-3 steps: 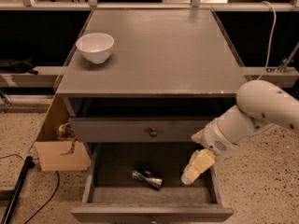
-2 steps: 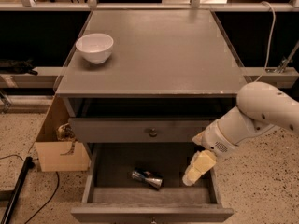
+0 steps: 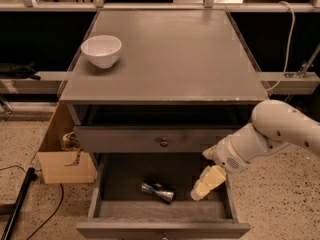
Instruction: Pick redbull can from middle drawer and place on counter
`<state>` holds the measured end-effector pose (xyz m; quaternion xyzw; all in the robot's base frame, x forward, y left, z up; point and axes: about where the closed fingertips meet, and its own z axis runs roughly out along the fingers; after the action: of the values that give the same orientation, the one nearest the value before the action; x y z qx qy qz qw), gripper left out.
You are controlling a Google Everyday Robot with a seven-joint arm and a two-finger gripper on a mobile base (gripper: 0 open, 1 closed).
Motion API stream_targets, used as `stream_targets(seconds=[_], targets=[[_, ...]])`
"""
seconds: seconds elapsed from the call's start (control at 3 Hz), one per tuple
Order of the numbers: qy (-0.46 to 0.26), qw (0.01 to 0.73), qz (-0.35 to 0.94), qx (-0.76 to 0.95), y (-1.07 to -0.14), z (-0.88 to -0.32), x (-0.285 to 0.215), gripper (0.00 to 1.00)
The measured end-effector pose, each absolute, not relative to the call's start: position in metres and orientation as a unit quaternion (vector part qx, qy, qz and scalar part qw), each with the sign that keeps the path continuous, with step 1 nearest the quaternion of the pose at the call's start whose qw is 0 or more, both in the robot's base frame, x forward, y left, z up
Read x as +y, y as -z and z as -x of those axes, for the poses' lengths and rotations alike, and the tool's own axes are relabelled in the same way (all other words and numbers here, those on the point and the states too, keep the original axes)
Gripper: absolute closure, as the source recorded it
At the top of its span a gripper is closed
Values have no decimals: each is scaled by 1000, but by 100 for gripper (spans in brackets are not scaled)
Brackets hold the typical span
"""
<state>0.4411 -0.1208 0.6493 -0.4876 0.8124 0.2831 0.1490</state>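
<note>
Hanging low inside the drawer (image 3: 125, 176) near its right edge, the gripper (image 3: 206, 183) is angled toward the can (image 3: 157, 190), lying on its side mid-floor, probably lining up a grasp (parted or closed, I cannot tell).

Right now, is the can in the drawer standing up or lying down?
Lying down: the redbull can rests on its side on the middle drawer floor. The tool hangs beside it, apart.
</note>
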Motion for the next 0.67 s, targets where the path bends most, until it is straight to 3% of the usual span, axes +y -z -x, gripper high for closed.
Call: stream_targets(seconds=[0.67], targets=[[-310,166,461,815,-597,-462,-109,0]])
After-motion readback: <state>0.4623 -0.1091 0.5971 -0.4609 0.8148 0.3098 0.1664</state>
